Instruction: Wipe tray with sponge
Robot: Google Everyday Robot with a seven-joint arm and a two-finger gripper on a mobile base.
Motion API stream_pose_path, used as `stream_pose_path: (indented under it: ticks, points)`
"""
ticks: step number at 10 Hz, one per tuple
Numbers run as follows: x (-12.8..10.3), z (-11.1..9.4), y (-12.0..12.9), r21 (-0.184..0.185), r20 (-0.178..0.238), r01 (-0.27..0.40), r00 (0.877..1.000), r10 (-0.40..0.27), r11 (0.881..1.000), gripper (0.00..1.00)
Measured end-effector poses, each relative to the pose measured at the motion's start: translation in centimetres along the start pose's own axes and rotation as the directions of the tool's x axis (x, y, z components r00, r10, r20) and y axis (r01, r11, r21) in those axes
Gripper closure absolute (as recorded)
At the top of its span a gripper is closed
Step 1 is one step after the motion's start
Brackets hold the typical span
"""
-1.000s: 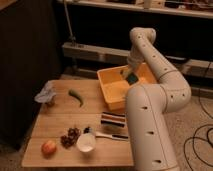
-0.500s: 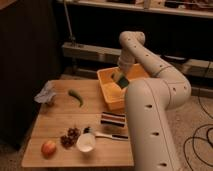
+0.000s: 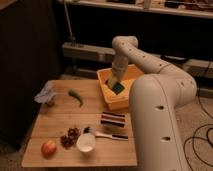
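Observation:
The yellow-orange tray (image 3: 111, 99) stands at the table's back right, partly hidden by my white arm. My gripper (image 3: 115, 81) reaches down into the tray near its left side. It is shut on the sponge (image 3: 118, 87), whose dark green-teal face shows just below the fingers, with a bit of yellow beside it. How high the sponge is over the tray's floor is unclear; I cannot tell if it touches.
On the wooden table (image 3: 60, 120) lie a green chili pepper (image 3: 76, 96), a grey crumpled object (image 3: 45, 94), a dark-and-white striped block (image 3: 113, 119), a white cup (image 3: 86, 142), a utensil (image 3: 107, 134), grapes (image 3: 70, 137) and an apple (image 3: 48, 148). My arm's large white body (image 3: 160, 120) fills the right side.
The arm has swung left across the tray, carrying the sponge from the tray's right part toward its left side, and lowered further in.

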State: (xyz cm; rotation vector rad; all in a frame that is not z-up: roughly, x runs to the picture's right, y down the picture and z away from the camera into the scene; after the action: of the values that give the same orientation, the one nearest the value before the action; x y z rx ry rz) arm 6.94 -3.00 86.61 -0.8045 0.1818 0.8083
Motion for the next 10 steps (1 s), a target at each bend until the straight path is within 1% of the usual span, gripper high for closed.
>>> stream_pose_path:
  ticks: [3,5,6,8,10]
  points:
    - [2.8,0.0,-0.2,-0.017,0.001,-0.016,1.0,0.016,1.0,1.0]
    - [5.6,-0.9,-1.7,-0.023,0.019,-0.061,0.998,0.061,0.998,1.0]
    - [6.3,-1.3,-2.4,-0.023,0.029,-0.079,0.996,0.08,0.997,1.0]
    - [7.7,-2.6,-4.5,-0.029,0.06,-0.139,0.988,0.14,0.99,1.0]
    - [8.2,-3.5,-6.0,-0.031,0.086,-0.177,0.98,0.179,0.984,1.0]
